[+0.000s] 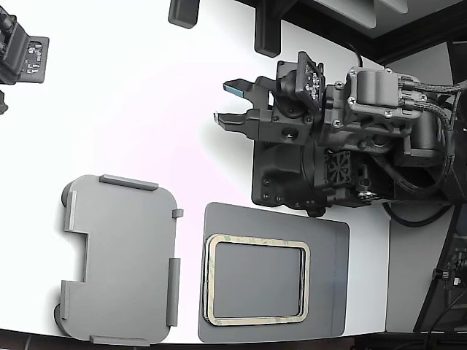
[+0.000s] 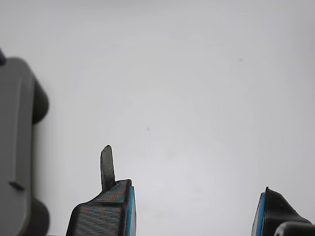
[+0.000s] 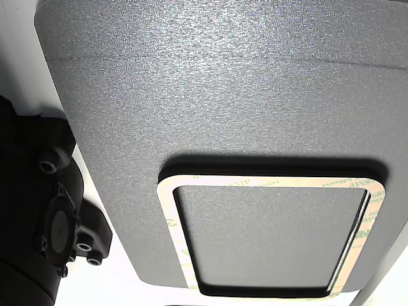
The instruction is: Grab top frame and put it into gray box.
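Observation:
The top frame (image 1: 255, 239) is a thin tan frame with greenish blotches. It lies flat on a darker gray mat (image 1: 328, 248) at the bottom middle of the exterior view, with a dark edge showing under it. It also shows in the other view (image 3: 274, 182). The gray box (image 1: 120, 259) sits empty to the mat's left in the exterior view, and its edge shows in the wrist view (image 2: 15, 147). My gripper (image 1: 228, 103) is open and empty. It hovers over bare white table, well above the frame in the exterior view. In the wrist view the gripper (image 2: 194, 216) has nothing between its blue-padded fingers (image 2: 115, 211).
The arm's black base (image 1: 292, 175) stands just beyond the mat. A second black device (image 1: 22, 51) sits at the exterior view's top left. Dark fixtures (image 1: 266, 33) stand at the far table edge. The near table edge runs close under the box and the mat.

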Controlling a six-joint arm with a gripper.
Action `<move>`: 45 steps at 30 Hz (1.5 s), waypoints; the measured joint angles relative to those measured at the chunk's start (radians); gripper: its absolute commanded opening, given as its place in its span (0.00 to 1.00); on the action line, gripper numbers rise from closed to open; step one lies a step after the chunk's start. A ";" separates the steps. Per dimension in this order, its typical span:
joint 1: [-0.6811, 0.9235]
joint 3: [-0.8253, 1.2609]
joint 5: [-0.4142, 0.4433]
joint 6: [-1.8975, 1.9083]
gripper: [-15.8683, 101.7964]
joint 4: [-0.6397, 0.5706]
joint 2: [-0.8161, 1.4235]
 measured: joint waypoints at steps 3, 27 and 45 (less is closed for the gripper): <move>0.000 0.000 0.025 0.014 0.98 0.000 0.000; 0.117 -0.258 0.037 -0.236 0.94 0.054 -0.179; 0.342 -0.792 -0.100 -1.539 0.86 0.414 -0.664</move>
